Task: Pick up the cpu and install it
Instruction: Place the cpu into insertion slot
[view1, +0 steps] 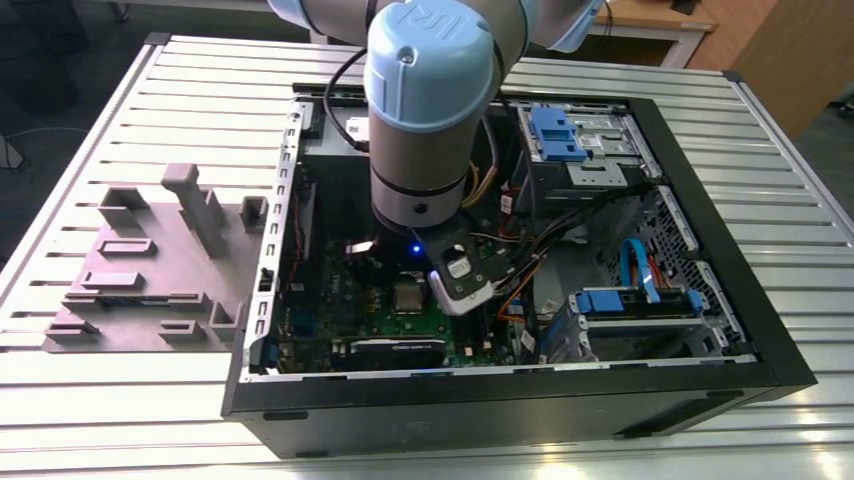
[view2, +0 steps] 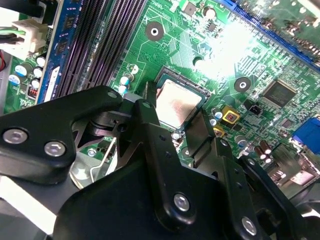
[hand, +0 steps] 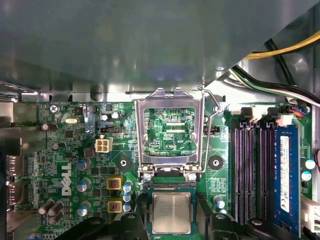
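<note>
Silvery square cpu (hand: 171, 213) lies flat in the socket (hand: 170, 185) of the motherboard (hand: 60, 150), directly under the hand (view2: 175, 102), which straddles it; grip or release cannot be told. Beyond the hand, the hinged frame (hand: 170, 95) stands open so the chip can seat

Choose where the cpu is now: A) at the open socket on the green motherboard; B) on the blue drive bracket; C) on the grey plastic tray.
A: in the first wrist view the cpu lies at the socket on the motherboard, next to the metal frame that is swung open.
</note>
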